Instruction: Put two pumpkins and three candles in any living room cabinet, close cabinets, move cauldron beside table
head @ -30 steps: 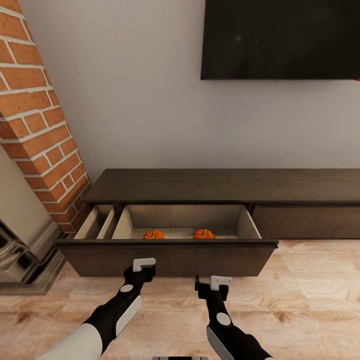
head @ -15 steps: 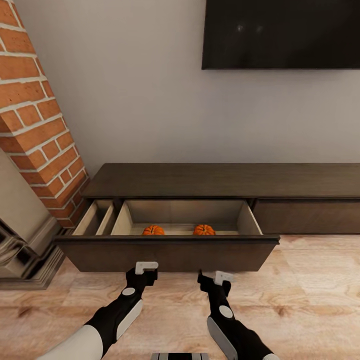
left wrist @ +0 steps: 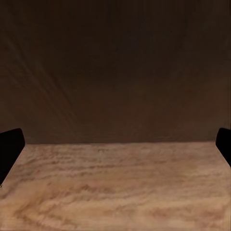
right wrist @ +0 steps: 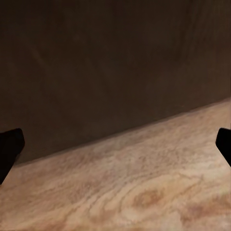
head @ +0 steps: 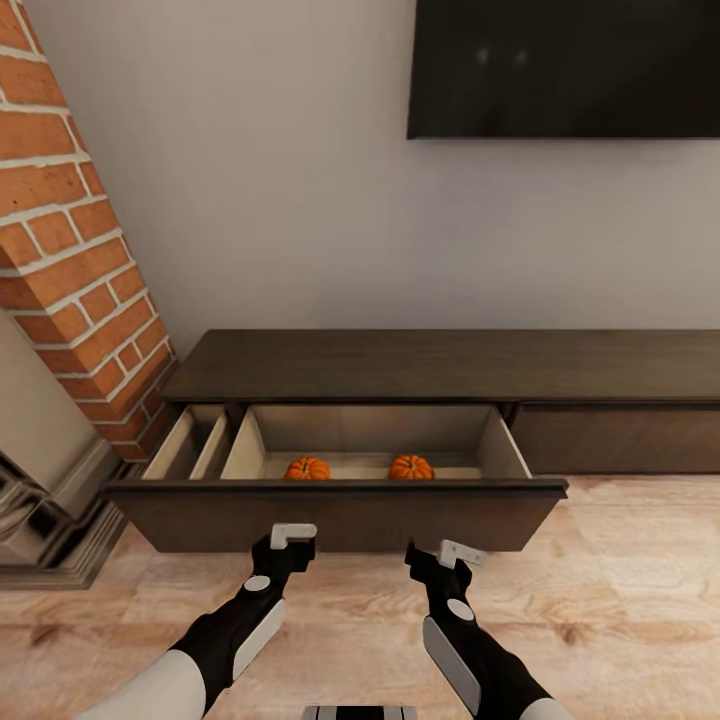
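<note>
Orange pumpkins, two: one [head: 307,468] and another [head: 411,466] lie in my cabinet's [head: 450,365] open drawer [head: 340,510]. My left hand [head: 285,540] and right hand [head: 450,556] hover spread wide, empty, before its front.

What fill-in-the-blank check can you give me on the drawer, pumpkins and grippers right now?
1. The cabinet drawer holding the pumpkins is ____.
2. The number of pumpkins in it is ____.
3. Both the left gripper and right gripper face the drawer's ____ panel.
4. The floor under the grippers looks like pale ____.

Missing words: open; two; front; wood
</note>
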Robot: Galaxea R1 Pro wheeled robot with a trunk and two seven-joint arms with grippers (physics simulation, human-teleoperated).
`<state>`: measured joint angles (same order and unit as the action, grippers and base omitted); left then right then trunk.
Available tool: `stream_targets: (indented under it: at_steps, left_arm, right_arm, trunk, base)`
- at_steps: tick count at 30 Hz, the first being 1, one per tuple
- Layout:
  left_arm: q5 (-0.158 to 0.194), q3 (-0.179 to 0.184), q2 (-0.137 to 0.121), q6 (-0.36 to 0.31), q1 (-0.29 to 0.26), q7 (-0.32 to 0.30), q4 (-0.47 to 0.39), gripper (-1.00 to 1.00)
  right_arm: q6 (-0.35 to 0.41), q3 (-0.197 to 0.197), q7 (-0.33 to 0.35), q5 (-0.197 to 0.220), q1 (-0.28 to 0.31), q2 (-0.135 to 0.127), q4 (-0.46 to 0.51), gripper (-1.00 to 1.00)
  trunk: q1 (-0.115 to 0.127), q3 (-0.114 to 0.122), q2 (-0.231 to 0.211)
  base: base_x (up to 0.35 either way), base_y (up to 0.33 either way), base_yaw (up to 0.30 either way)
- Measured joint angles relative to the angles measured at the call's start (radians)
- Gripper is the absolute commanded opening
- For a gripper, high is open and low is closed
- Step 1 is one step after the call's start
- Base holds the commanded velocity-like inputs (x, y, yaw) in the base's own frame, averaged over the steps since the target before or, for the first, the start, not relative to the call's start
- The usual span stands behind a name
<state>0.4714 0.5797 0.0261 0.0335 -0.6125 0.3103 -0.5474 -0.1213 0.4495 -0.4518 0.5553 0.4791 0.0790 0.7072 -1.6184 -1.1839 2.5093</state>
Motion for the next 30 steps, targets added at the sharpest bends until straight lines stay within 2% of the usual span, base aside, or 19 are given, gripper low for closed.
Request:
stream_targets:
  at_steps: [8,18,30]
  left_arm:
    - [0.005,-0.001,0.000,0.000,0.000,0.000,0.000,1.00]
    - [0.008,0.000,0.000,0.000,0.000,0.001,0.001,1.00]
    - [0.009,0.000,0.001,0.000,0.000,0.002,0.001,1.00]
  right_arm:
    - [-0.003,0.000,0.000,0.000,0.000,0.000,0.000,1.00]
    - [-0.005,0.000,0.006,-0.001,0.000,0.000,0.000,1.00]
    - [-0.005,0.001,0.006,-0.001,0.000,0.000,0.000,1.00]
  trunk:
    - [0.000,0.000,0.000]
    - [0.000,0.000,0.000]
    - [0.000,0.000,0.000]
  base:
    - [0.214,0.006,0.000]
    - [0.089,0.000,0.000]
    - [0.291,0.000,0.000]
